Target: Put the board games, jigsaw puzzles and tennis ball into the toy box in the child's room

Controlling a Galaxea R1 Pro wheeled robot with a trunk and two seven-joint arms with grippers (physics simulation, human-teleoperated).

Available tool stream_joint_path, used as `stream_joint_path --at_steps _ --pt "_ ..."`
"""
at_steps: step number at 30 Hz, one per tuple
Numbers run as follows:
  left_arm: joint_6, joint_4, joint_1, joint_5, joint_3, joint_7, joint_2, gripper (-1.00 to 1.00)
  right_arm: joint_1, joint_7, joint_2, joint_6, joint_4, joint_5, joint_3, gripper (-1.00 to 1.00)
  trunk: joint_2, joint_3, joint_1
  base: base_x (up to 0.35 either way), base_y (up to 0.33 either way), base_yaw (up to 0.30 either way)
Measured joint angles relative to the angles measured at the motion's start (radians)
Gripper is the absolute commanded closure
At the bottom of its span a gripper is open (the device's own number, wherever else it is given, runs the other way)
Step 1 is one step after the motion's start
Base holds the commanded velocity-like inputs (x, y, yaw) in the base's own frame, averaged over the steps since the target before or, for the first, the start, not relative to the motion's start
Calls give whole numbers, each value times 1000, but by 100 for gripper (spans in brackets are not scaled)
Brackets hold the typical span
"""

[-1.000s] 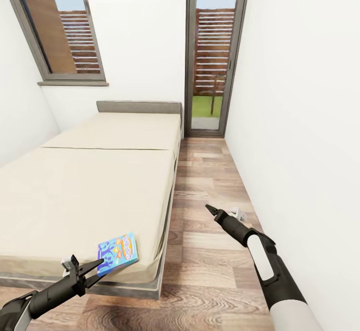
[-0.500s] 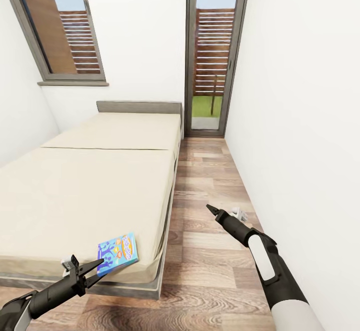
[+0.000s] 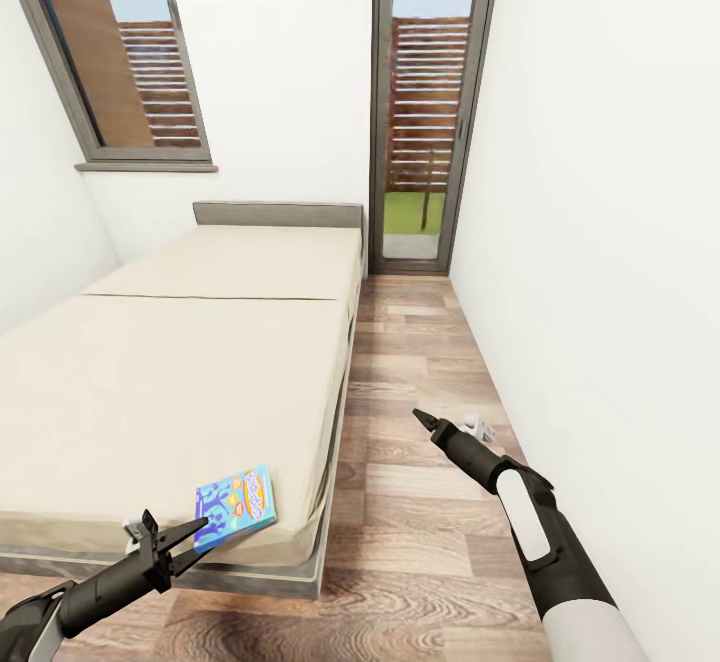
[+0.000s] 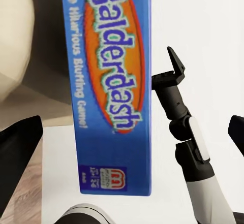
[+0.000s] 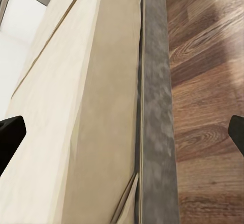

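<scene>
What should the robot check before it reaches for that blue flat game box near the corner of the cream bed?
1. Target in sight: ok. The blue flat board game box lies on the cream mattress, near its corner.
2. Left gripper ready: ok, jaws open, tips right at the box's near edge.
3. Box between the fingers: cannot tell; the left wrist view shows the box close ahead, but not the contact.
4. Right gripper out of the way: ok, it hovers over the wood-plank floor beside the bed.
5. Right gripper empty: ok; its wrist view shows nothing between the finger edges.
</scene>
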Motion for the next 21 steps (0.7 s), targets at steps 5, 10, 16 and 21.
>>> stream_joint_path --at_steps 5,10,16,21 --pt "-1 0 0 0 -1 0 0 -100 0 0 0 0 0 0 0 -100 0 0 0 0 0 0" --pt "-14 0 -1 10 0 1 -1 100 0 0 0 0 0 0 0 -100 0 0 0 0 0 0" --pt "-15 -2 -1 14 -1 1 -2 100 0 0 -1 0 0 0 0 -100 0 0 0 0 0 0" --pt "-16 -6 -1 12 -2 1 -3 100 0 0 -1 0 0 0 0 -100 0 0 0 0 0 0"
